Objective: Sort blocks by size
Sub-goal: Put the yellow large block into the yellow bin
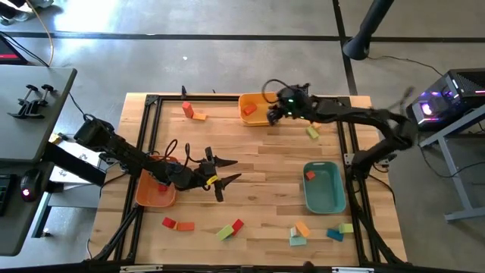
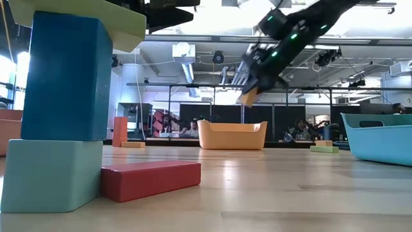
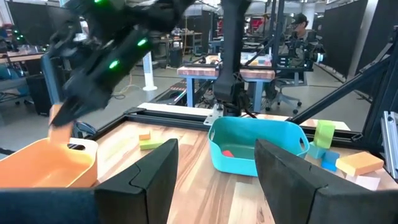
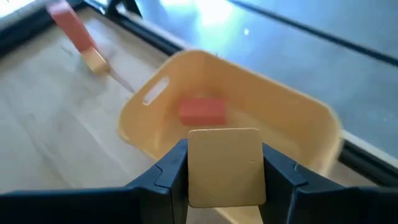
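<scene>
My right gripper hangs over the yellow tray at the table's far edge, shut on a tan-orange block. A red block lies on the tray's floor. My left gripper stands open and level at the table's middle left, with nothing between its fingers, next to an orange tray. The teal tray at the right holds a red block. Loose blocks lie along the near edge, among them a red one, a green one and a blue one. My right gripper pinches the tan-orange block by two opposite sides between its two fingers. The fingers slant down from the table's right side. The block is lifted clear, above the yellow tray's right part, its broad face turned to the wrist camera.
A red and an orange block lie at the far left and a green one right of the yellow tray. A black frame rims the table. In the low view a blue block stands on a teal one beside a red bar.
</scene>
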Tool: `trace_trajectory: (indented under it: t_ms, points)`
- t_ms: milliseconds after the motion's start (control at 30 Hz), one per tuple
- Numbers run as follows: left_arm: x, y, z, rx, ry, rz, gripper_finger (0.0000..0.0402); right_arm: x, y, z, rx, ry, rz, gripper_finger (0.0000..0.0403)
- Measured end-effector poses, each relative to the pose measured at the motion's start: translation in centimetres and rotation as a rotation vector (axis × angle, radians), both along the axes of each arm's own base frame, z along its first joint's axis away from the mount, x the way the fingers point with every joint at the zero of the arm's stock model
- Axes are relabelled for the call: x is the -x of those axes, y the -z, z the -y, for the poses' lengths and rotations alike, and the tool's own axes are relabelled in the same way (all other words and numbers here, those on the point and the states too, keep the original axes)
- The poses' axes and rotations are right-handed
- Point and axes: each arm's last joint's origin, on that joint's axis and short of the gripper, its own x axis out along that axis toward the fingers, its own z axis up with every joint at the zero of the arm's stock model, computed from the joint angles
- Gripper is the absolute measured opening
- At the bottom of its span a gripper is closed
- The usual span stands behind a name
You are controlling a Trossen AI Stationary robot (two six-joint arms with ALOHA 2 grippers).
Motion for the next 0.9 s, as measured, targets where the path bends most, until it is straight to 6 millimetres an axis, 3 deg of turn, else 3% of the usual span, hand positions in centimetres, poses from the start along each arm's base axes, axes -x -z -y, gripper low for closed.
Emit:
trace_trajectory:
  t_ms: [200, 367, 533, 700, 900]
  points:
    - [0.0, 0.0, 0.0, 0.000, 0.002, 0.000, 0.0197, -4.8, 3.4, 2.2, -0.066, -0.021, -0.072, 0.0127]
    - [0.0, 0.0, 0.1, 0.000, 0.004, 0.000, 0.0197, -7.0, 5.0, 3.4, -0.101, 0.017, -0.076, 0.0127]
    - [0.1, 0.0, 0.2, 0.006, 0.010, 0.001, 0.0197, -7.6, 5.7, 3.9, -0.133, 0.050, -0.060, 0.0130]
    - [0.1, 0.0, 0.2, 0.008, 0.011, 0.001, 0.0197, -7.6, 5.9, 4.1, -0.150, 0.072, -0.049, 0.0166]
    - [0.1, 0.0, 0.2, 0.008, 0.011, 0.002, 0.0197, -7.5, 5.9, 4.1, -0.070, 0.070, -0.110, 0.0180]
